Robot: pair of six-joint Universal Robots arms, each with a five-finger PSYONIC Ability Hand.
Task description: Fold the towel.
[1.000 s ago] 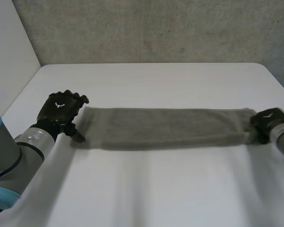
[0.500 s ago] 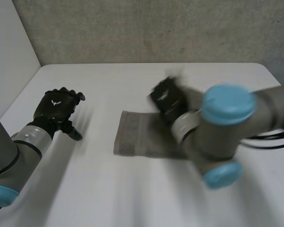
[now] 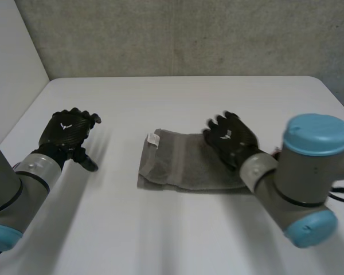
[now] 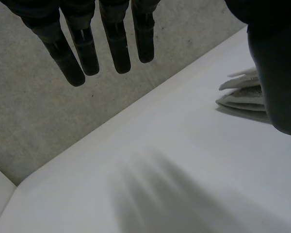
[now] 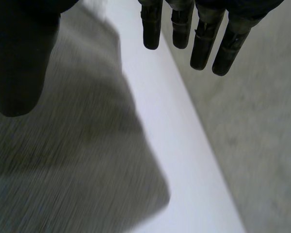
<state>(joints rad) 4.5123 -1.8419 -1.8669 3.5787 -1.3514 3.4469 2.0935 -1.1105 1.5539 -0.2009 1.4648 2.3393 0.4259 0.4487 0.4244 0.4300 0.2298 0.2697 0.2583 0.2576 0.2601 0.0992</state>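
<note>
A grey towel point(image 3: 178, 166) lies doubled over in the middle of the white table point(image 3: 178, 235), with a small white label point(image 3: 154, 139) at its far left corner. My right hand point(image 3: 232, 140) hovers over the towel's right part, fingers point(image 5: 203, 43) straight and apart from the thumb, open, with the cloth point(image 5: 63, 160) under the palm and nothing held. My left hand point(image 3: 66, 132) is off to the left of the towel, above bare table, fingers point(image 4: 87, 48) straight and open. In the left wrist view the towel's layered end point(image 4: 240, 94) shows beside the thumb.
A grey concrete wall point(image 3: 178, 34) runs along the table's far edge. A white panel point(image 3: 11, 63) stands at the far left. Bare table lies in front of the towel and to both of its sides.
My right hand swept from the far right to the left with the towel's end, laid it over the other half and let go. The left hand stayed almost still, and the cloth shifted away from it.
</note>
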